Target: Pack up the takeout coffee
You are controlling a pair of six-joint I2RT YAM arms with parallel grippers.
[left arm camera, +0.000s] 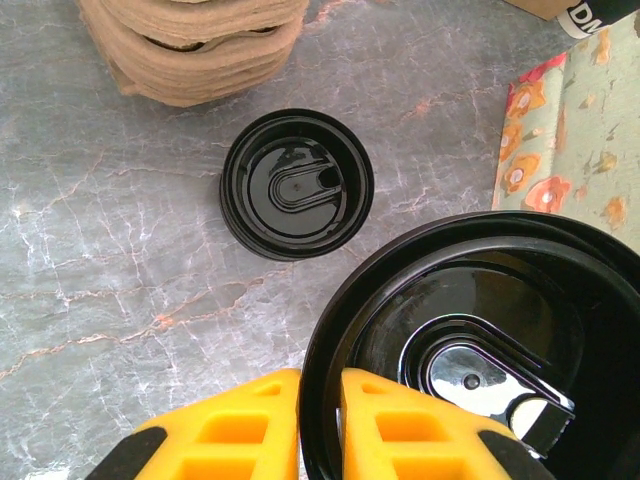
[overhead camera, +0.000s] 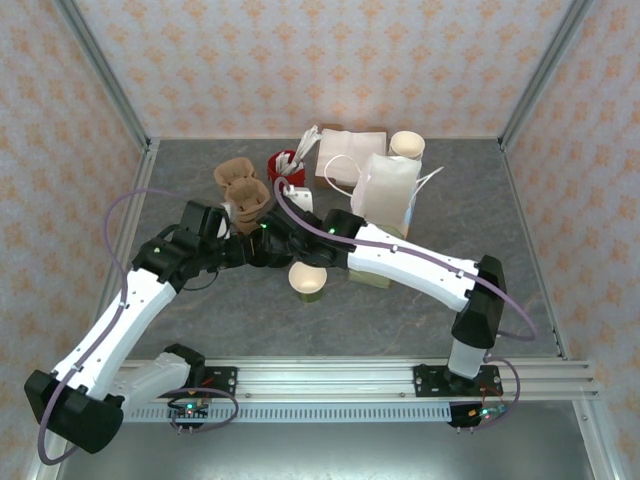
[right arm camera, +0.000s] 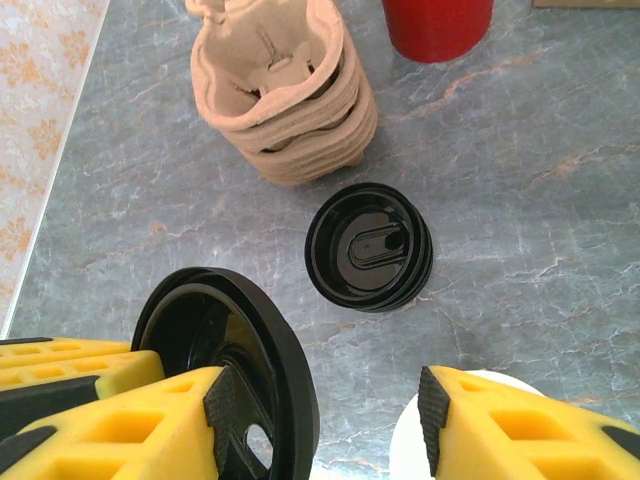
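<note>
Cup position decides the next move. The olive-green cup [overhead camera: 307,280] stands upright and lidless on the table [overhead camera: 380,322], just on the near side of where both wrists meet, axis vertical, cream mouth up. I've got the left gripper [left arm camera: 318,388] pinched shut on the rim of the black lid [left arm camera: 470,330]. The lid is tilted on edge, so it needs to go flat & come over the cup, which lies nearer me & to that gripper's right. The right gripper [right arm camera: 325,400] is abt half open w/ nothing clamped. The cup rim shows just under its right finger, so I'd judge the right arm nearer to steady it. The lid is glossy hard plastic w/ a sip slot; the cup is matte paper, prob crushes easily. Spare black lids [left arm camera: 297,185] lie flat beside the ribbed pulp carriers [right arm camera: 280,90]. The white paper bag [overhead camera: 385,190] stands beyond, to the right.
</note>
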